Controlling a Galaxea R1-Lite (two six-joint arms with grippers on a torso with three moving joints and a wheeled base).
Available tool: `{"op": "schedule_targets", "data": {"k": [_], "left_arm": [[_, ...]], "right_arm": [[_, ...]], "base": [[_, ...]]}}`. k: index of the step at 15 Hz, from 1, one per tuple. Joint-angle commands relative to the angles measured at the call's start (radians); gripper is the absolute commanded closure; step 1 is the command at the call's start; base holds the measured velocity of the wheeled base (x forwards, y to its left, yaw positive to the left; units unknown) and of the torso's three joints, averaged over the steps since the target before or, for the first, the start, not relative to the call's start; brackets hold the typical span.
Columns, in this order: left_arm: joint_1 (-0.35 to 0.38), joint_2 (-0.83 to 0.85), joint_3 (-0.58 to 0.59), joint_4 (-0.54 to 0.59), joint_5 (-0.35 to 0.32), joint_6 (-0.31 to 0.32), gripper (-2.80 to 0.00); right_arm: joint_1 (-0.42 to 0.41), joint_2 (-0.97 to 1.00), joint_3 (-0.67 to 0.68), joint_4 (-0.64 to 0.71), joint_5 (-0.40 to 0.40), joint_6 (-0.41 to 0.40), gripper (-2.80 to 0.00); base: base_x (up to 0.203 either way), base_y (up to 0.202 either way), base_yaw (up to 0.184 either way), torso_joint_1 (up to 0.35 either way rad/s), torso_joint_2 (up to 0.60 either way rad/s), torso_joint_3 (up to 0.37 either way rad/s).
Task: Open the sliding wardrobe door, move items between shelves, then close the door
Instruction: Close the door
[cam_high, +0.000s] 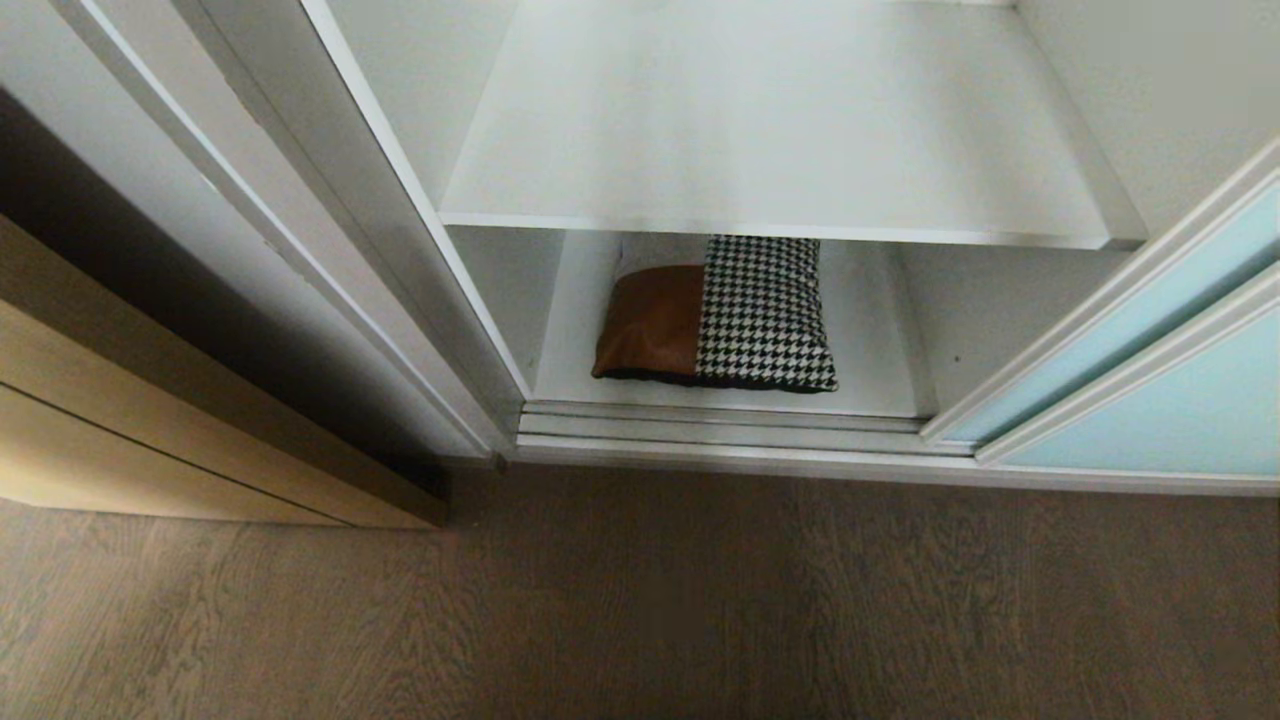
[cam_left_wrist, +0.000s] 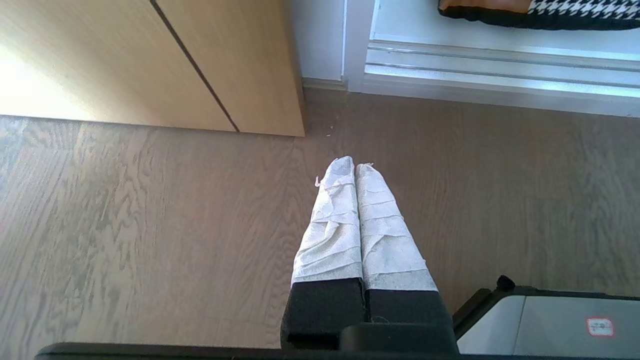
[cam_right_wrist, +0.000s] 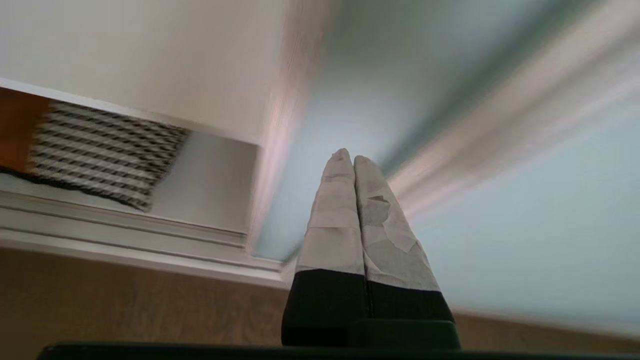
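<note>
Right pincer (cam_right_wrist: 354, 161) clenched, empty, near sliding wardrobe door (cam_right_wrist: 525, 210); left pincer (cam_left_wrist: 354, 167) clenched over floor. Cushion on bottom shelf (cam_high: 870, 390): soft, light, prob. floppy; grab w/ a pinch at front edge.

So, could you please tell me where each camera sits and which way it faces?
Head view: high, looking down into the white wardrobe at the rust-brown and houndstooth cushion; no arm shows.
Left wrist view: low, facing the grey wood floor; shut left gripper shows.
Right wrist view: facing the frosted aqua sliding door; shut right gripper shows.
All three share the cushion.
</note>
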Motion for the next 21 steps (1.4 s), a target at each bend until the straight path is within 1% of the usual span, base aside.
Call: {"op": "schedule_targets", "data": {"k": [1, 3, 5, 8, 10, 14, 18, 21], "left_arm": [[-0.001, 0.002, 0.000, 0.001, 0.000, -0.001, 0.00], [0.001, 0.002, 0.000, 0.001, 0.000, -0.001, 0.00], [0.001, 0.002, 0.000, 0.001, 0.000, 0.000, 0.00], [0.001, 0.002, 0.000, 0.001, 0.000, 0.000, 0.00], [0.001, 0.002, 0.000, 0.001, 0.000, 0.000, 0.00], [0.000, 0.002, 0.000, 0.001, 0.000, 0.000, 0.00], [0.001, 0.002, 0.000, 0.001, 0.000, 0.000, 0.00], [0.001, 0.002, 0.000, 0.001, 0.000, -0.001, 0.00]], "right_arm": [[-0.053, -0.059, 0.046, -0.021, -0.007, -0.005, 0.00], [-0.070, -0.063, 0.081, -0.087, -0.073, -0.007, 0.00], [-0.071, -0.053, 0.077, -0.110, -0.142, -0.011, 0.00], [-0.076, 0.004, 0.061, -0.142, -0.153, -0.011, 0.00], [-0.102, 0.029, 0.054, -0.163, -0.167, -0.011, 0.00], [-0.135, 0.053, 0.041, -0.171, -0.168, -0.012, 0.00], [-0.136, 0.131, 0.013, -0.215, -0.216, -0.013, 0.00], [-0.134, 0.176, 0.004, -0.223, -0.219, -0.011, 0.00]], "base": [[0.000, 0.000, 0.000, 0.000, 0.00, 0.000], [0.000, 0.000, 0.000, 0.000, 0.00, 0.000], [0.000, 0.000, 0.000, 0.000, 0.00, 0.000], [0.000, 0.000, 0.000, 0.000, 0.00, 0.000], [0.000, 0.000, 0.000, 0.000, 0.00, 0.000], [0.000, 0.000, 0.000, 0.000, 0.00, 0.000], [0.000, 0.000, 0.000, 0.000, 0.00, 0.000], [0.000, 0.000, 0.000, 0.000, 0.00, 0.000]]}}
